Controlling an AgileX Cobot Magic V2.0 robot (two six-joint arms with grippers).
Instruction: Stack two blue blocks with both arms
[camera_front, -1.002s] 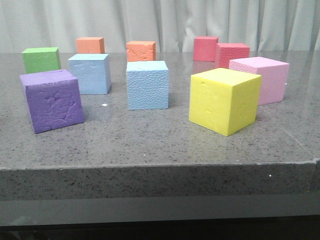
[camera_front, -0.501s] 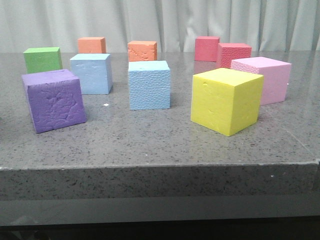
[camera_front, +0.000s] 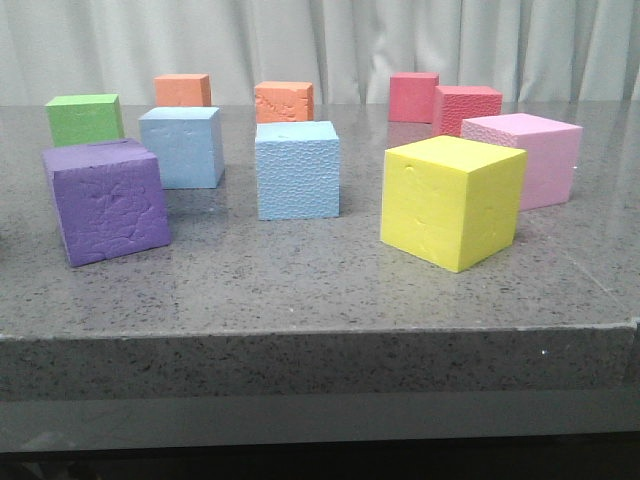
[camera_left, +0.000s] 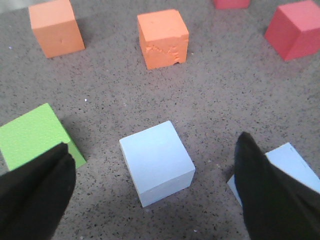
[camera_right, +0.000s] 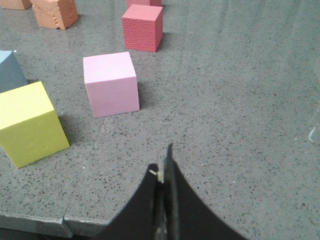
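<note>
The left tool (camera_left: 152, 195) hangs spread wide and empty above the smoother blue block (camera_left: 156, 162), touching nothing, while the right tool (camera_right: 163, 200) has its prongs pressed together, also empty, over bare bench (camera_right: 240, 100) this side of the pink cube (camera_right: 111, 84). Nothing is stacked yet. Both blue blocks sit apart on the bench: the pebbled one (camera_front: 297, 170) mid-bench and nearer, the smoother one (camera_front: 181, 147) further back to the left, behind the purple cube (camera_front: 107, 200), so every grasp and the stacking itself remain.

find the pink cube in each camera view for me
Front view: pink cube at right, behind the yellow cube.
Left wrist view: not in it.
Right wrist view: pink cube left of centre, beside the yellow cube.
Shared landmark: the yellow cube, its neighbour in both.
</note>
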